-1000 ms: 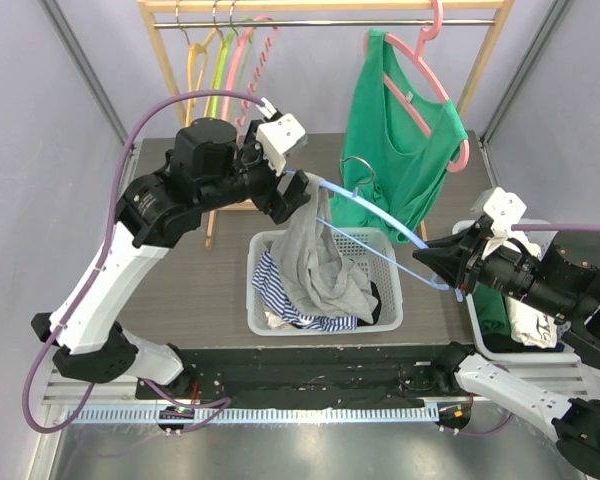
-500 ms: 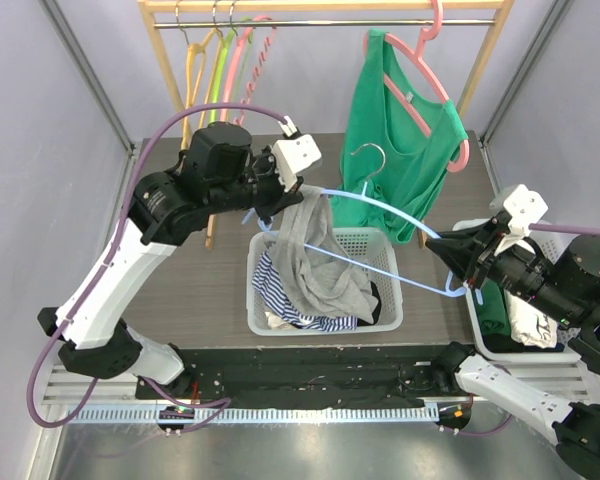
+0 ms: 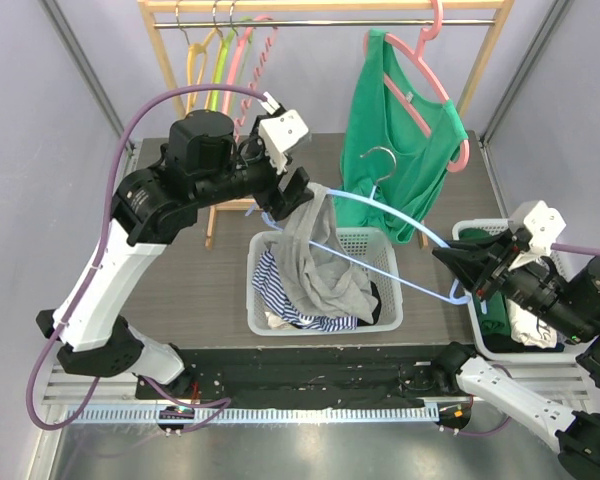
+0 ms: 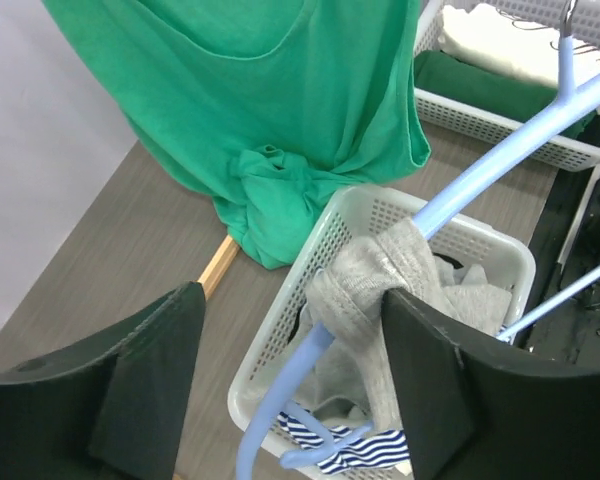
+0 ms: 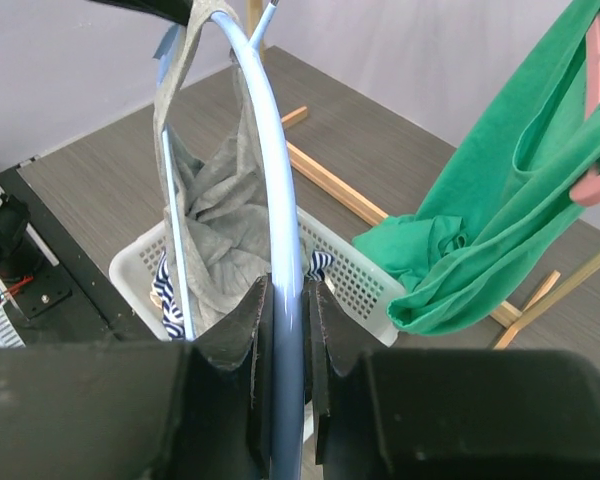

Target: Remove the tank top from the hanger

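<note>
The grey tank top [image 3: 315, 255] hangs by one strap from the blue hanger [image 3: 400, 222] over the basket [image 3: 252, 290]. We judge it light and limp, best gripped at that strap. Our right gripper [image 5: 280, 300] pinches the hanger, while our left gripper [image 4: 290, 390] gapes wide beside the strap.

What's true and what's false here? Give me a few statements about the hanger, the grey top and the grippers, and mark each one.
1. The right gripper is shut on the light blue hanger. True.
2. The grey tank top is fully off the hanger. False: it is draped over one end, hanging down into the white basket.
3. The left gripper is clamped on the grey tank top. False: its fingers stand open on either side of it.
4. A green tank top hangs on a pink hanger. True.
</note>
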Controlling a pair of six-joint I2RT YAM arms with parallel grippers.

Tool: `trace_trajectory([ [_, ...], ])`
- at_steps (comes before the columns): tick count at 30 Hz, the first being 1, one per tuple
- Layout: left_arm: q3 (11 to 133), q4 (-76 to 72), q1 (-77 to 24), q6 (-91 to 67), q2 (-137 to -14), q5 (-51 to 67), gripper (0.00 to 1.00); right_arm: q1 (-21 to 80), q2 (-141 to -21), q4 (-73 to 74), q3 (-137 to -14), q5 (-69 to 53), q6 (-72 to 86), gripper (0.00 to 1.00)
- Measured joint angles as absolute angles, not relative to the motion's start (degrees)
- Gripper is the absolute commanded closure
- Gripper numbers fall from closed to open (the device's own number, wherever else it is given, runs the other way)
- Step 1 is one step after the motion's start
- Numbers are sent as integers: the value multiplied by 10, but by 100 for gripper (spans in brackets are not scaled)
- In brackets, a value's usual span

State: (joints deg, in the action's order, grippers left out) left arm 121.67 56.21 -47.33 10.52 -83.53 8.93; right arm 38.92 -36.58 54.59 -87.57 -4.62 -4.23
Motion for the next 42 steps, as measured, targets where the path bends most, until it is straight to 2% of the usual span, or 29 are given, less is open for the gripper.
trace_trajectory([
  [3,1217,553,-472,98,-837,85,13,389,-365,550,-859,-46,-45,99],
  [6,1217,542,-472,92,-837,79,12,389,-365,555,-841,-38,-50,99],
  [11,1216,532,-471,85,-837,76,23,384,-365,546,-834,-6,-76,99],
  [14,1197,526,-471,76,-832,79,25,362,-365,527,-834,4,-100,99],
  [22,1173,525,-478,63,-844,82,26,305,-332,453,-804,13,-164,99],
  [26,1204,520,-489,59,-879,82,20,300,-326,431,-803,13,-180,99],
  [33,1270,496,-541,51,-968,66,20,299,-326,422,-801,12,-192,99],
  [36,1273,495,-557,51,-983,54,24,299,-326,422,-800,12,-194,99],
  [39,1273,495,-567,53,-983,36,37,299,-325,422,-796,11,-194,99],
  [40,1273,494,-568,54,-983,29,43,299,-325,422,-794,11,-194,99],
  [42,1273,494,-569,57,-982,14,49,299,-322,420,-788,10,-194,99],
])
